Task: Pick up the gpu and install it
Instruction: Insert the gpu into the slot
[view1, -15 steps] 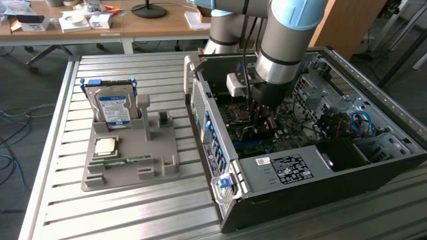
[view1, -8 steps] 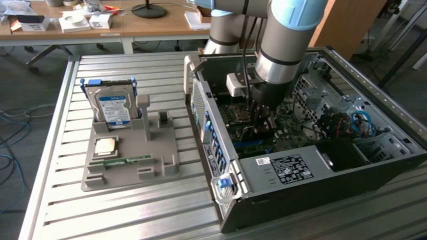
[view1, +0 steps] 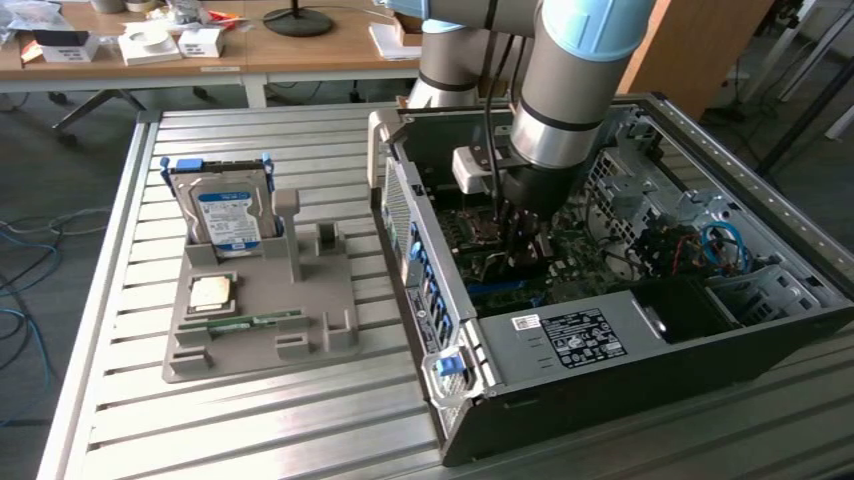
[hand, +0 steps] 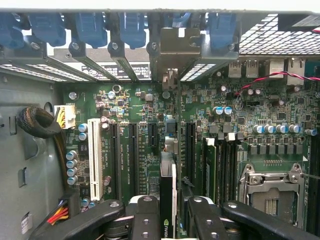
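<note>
The gpu (hand: 168, 170) shows edge-on in the wrist view. It is a thin card standing upright over the green motherboard (hand: 135, 115), and its silver end bracket (hand: 180, 42) reaches the case's rear slot openings. My gripper (hand: 172, 212) is open around the card, one black finger (hand: 145, 217) on each side. The card runs along a line between the long black expansion slots (hand: 132, 155); whether it is seated I cannot tell. In the exterior view my gripper (view1: 514, 225) is down inside the open computer case (view1: 574, 330).
A white slot (hand: 94, 155), a memory stick in its socket (hand: 210, 167) and the CPU socket (hand: 270, 195) flank the card. Blue latches (hand: 90, 27) line the case rear. To the exterior view's left, a grey holder (view1: 267, 330) carries a hard drive (view1: 230, 215), a chip (view1: 214, 292) and a memory stick (view1: 240, 322).
</note>
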